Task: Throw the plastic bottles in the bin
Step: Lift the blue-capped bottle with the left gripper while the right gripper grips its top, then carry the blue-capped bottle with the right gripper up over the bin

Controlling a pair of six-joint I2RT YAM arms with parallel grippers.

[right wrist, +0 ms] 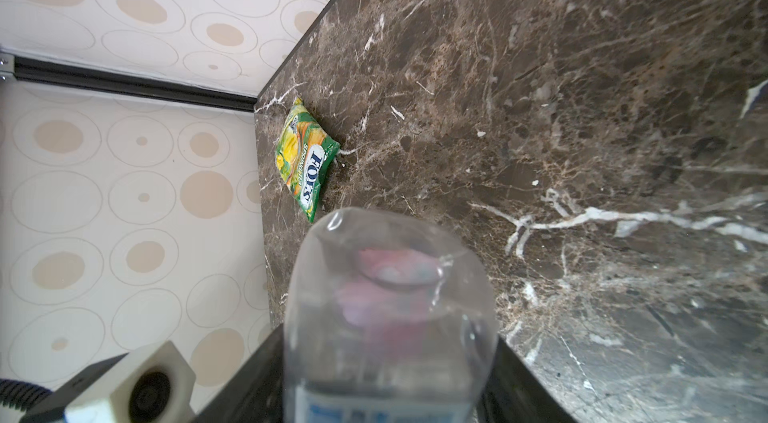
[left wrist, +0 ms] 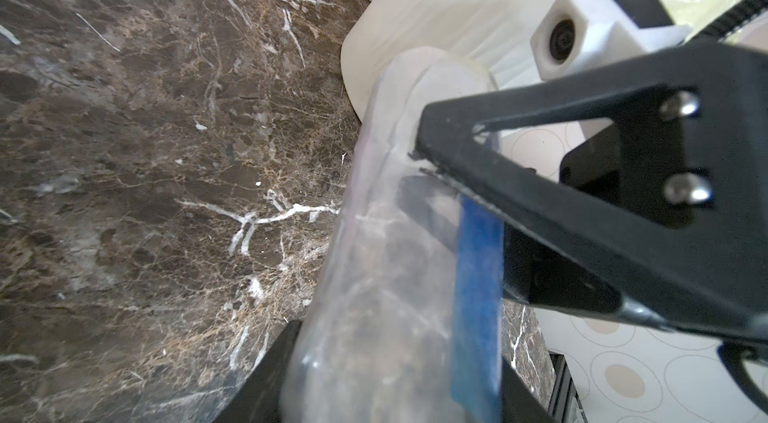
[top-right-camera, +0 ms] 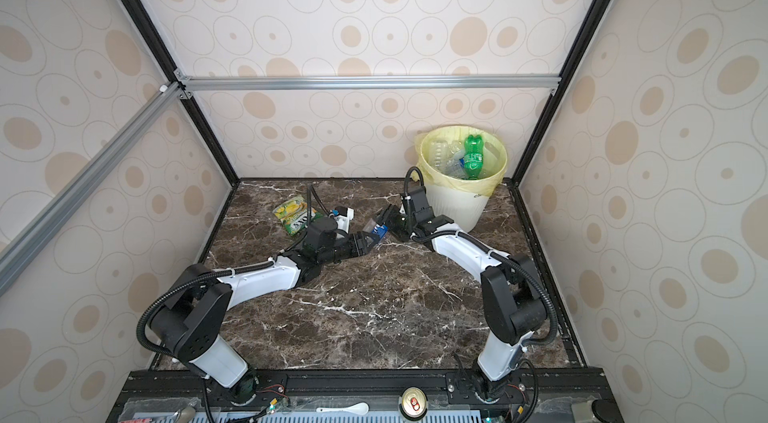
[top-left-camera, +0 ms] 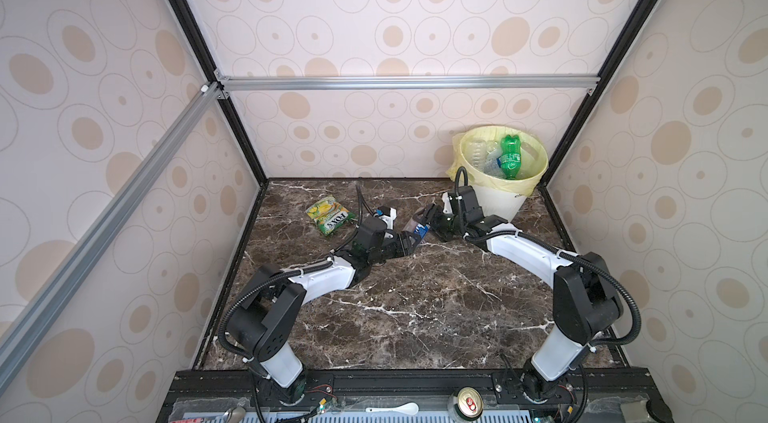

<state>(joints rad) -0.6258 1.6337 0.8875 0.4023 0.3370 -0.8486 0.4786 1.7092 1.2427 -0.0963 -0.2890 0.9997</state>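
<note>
Marble top (top-left-camera: 415, 308); clear blue-labelled bottle (top-left-camera: 417, 229) clamped in left jaws; right jaws: grip unclear.

1. Twin machines: the left arm (top-left-camera: 324, 275) and right arm (top-left-camera: 525, 248) each pair glossy white link shells with matte black joint housings.
2. Black ribbed cable conduit (top-left-camera: 232, 317) loops outside each arm, cinched to the shells with white zip ties (top-left-camera: 330, 261).
3. Both stand on black bases fixed to a black slotted rail (top-left-camera: 399, 379), with thin red and black wires (top-left-camera: 320, 389) at the foot.
4. A rounded joint cover (top-left-camera: 276, 344) on the left arm shows a cluster of small holes.
5. Each wrist carries a white, blocky camera housing (left wrist: 573, 38) with a dark round lens.
6. The right gripper (top-left-camera: 428, 215) has black, triangular open-frame fingers (left wrist: 623, 234), one fastened by two silver screws (left wrist: 681, 105).
</note>
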